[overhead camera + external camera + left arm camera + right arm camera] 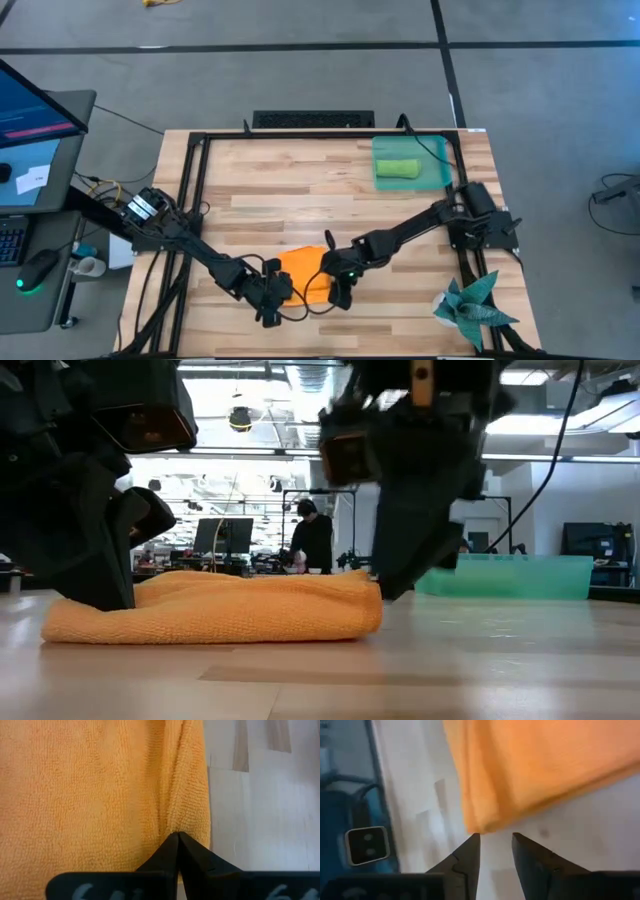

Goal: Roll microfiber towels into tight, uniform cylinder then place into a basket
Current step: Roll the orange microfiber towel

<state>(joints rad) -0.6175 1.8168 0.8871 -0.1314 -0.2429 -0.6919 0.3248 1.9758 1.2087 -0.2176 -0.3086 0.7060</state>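
Orange towel (305,275) lay folded flat on the wooden bench (300,190), near its front edge and about midway across, with both arms bent down over it. The left hand (272,300) sat at the towel's front left side; in the left wrist view its fingers (176,851) were pressed together on a pinch of orange cloth close to the towel's edge, with a crease running away from the tips. The right hand (338,293) was at the towel's right side, low over the bench. In the right wrist view its two fingers (469,851) stood a narrow gap apart, holding nothing, their tips just short of the towel's corner (480,822) with bare wood showing between them. From the low view the towel (215,608) appeared as a thick, soft slab resting on the bench, its right end rounded over, the left arm's dark bulk at its left end and the right arm's at its right.

The green towel (396,169), already rolled into a short cylinder, lay inside the teal basket (436,150) at the bench's back right corner, well apart from the arms. A dark teal spiky potted plant rested at the front right corner. A person (312,540) stood in the room beyond the bench.
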